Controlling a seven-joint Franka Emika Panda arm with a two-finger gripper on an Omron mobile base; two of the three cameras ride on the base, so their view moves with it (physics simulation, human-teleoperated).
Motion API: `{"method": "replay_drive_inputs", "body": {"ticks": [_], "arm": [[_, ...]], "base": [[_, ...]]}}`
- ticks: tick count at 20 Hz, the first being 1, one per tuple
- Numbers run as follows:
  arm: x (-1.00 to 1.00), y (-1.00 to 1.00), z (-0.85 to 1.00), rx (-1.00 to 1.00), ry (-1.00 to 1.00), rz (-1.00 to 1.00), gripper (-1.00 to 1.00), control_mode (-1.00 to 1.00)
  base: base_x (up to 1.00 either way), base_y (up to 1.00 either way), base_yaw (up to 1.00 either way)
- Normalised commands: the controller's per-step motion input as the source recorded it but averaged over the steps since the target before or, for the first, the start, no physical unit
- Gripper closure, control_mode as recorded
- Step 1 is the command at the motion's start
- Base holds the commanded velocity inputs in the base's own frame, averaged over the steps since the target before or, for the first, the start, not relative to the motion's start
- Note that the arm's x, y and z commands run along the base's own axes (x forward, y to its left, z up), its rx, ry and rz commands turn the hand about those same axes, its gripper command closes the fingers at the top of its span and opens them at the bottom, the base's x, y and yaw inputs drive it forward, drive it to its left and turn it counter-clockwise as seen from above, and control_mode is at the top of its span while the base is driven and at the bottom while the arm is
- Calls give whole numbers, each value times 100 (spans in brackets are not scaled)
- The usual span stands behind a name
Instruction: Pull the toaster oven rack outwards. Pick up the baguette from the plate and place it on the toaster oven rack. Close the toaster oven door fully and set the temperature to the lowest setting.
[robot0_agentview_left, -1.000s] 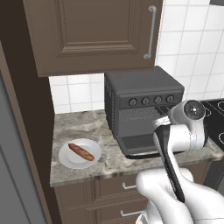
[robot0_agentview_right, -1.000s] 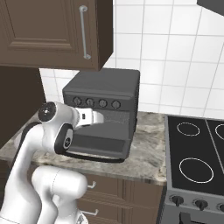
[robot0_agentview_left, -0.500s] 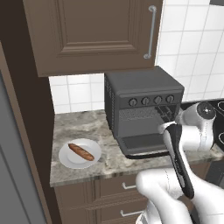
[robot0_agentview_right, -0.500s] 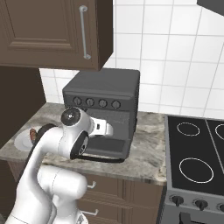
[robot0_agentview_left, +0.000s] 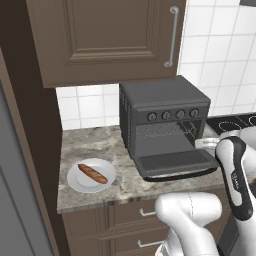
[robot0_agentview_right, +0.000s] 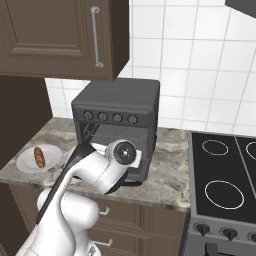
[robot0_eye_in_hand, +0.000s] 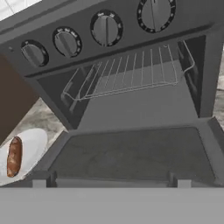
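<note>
- Rack-pulling is your step in hand: the toaster oven door (robot0_agentview_left: 174, 162) lies dropped open and the toaster oven rack (robot0_eye_in_hand: 131, 72) sits inside the cavity.
- Next, reach in over the door and hook the rack's front wire.
- Your hand (robot0_agentview_left: 206, 143) hovers level before the opening, spread wide, holding nothing.
- The baguette (robot0_agentview_left: 92, 173) waits on the plate (robot0_agentview_left: 75, 182), left on the worktop (robot0_agentview_left: 95, 145).

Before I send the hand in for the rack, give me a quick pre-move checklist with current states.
1. Toaster oven door fully down: ok, lying flat in front of the cavity.
2. Toaster oven rack reachable: ok, front wire visible, still inside the cavity, not pulled out.
3. Gripper empty and open: ok on open; its fingertips are wide apart in the hand view.
4. Baguette on the plate: ok, left of the toaster oven.
5. Hand lined up with the opening: ok, the hand view looks straight into the cavity.
</note>
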Motion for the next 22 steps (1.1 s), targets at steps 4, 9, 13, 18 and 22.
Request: {"method": "replay_drive_inputs", "body": {"ticks": [4, 9, 13, 18, 22], "arm": [[0, 0, 0, 21, -18, 14, -100, -100], [-21, 0, 0, 6, -26, 11, -100, -100], [-35, 0, 16, 0, -27, 7, -100, -100], [-40, 0, 19, 0, -25, 2, -100, -100], [-34, 6, 19, 0, -18, 0, -100, -100]], "base": [[0, 0, 0], [0, 0, 0], [0, 0, 0], [0, 0, 0], [0, 0, 0]]}}
